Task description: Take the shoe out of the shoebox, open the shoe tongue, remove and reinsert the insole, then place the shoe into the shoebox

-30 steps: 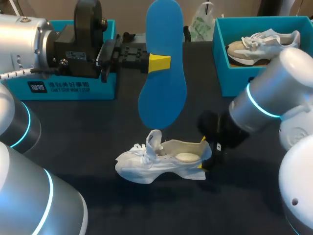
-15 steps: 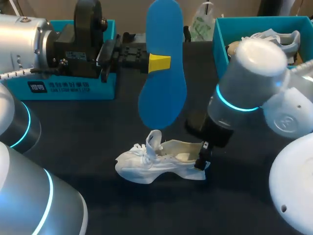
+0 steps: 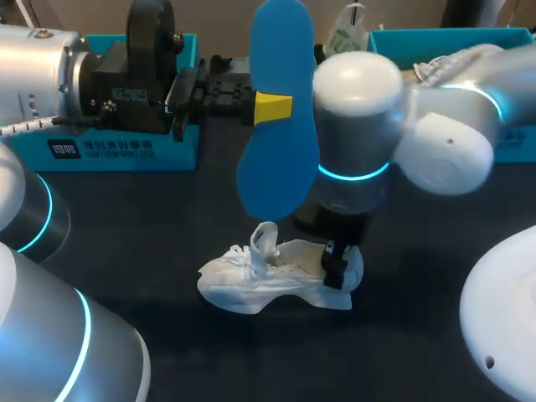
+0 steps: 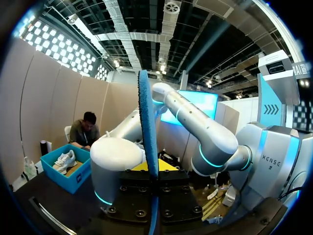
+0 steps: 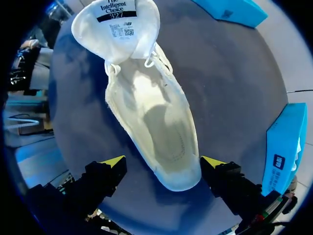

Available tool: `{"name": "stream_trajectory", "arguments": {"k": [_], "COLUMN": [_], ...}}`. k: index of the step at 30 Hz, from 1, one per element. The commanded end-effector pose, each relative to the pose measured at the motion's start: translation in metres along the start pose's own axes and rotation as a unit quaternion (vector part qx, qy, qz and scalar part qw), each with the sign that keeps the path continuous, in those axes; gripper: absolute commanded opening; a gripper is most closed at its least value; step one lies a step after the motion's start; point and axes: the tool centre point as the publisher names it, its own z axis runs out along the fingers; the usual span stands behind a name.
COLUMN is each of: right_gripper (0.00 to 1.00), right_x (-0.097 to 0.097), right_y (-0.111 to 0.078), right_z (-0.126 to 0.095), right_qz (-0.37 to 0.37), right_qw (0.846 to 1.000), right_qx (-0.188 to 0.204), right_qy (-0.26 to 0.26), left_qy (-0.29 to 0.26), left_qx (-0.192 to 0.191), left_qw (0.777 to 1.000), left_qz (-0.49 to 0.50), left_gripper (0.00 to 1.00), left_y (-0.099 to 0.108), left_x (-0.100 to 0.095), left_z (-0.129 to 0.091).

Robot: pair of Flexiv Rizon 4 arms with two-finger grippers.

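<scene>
Shoe (image 5: 151,117) lies heel-first between the spread right fingers (image 5: 111,162)

Label, black print in several lines with a number: inner face of the shoe tongue (image 5: 116,22). Dark lettering beside a small logo: front wall of the blue box (image 3: 126,155).

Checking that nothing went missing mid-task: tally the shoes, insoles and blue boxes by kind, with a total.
Shoes: 2, the white shoe lying out and the boxed shoe
Insoles: 1, the blue insole
Boxes: 2, the left blue box and the right blue box
Total: 5
</scene>
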Motion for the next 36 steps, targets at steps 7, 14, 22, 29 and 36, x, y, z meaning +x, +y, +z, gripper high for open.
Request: {"name": "stream_trajectory", "arguments": {"k": [7,14,22,29,36], "right_gripper": [1.00,1.00,1.00,1.00,1.00], "right_x": [-0.004,-0.003,-0.008,-0.014,-0.023], "right_y": [0.003,0.009,0.029,0.050,0.063], "right_z": [-0.002,-0.006,-0.026,-0.018,-0.001], "right_qz": [-0.009,-0.014,-0.019,-0.041,-0.044], "right_qw": [0.999,0.999,0.999,0.998,0.998], "right_qx": [0.026,0.018,0.013,0.016,0.031], "right_qy": [-0.019,-0.022,-0.042,-0.040,-0.044], "left_qy": [0.000,0.000,0.000,0.000,0.000], "left_qx": [0.001,0.001,0.001,0.001,0.001], "left_qw": [1.000,1.000,1.000,1.000,1.000], "left_qz": [0.000,0.000,0.000,0.000,0.000], "left_gripper": [0.00,0.00,0.00,0.00,0.00], "left_y": [0.001,0.001,0.001,0.001,0.001], "left_x": [-0.001,-0.001,-0.001,-0.001,-0.001], "left_z": [0.002,0.002,0.002,0.002,0.002]}}
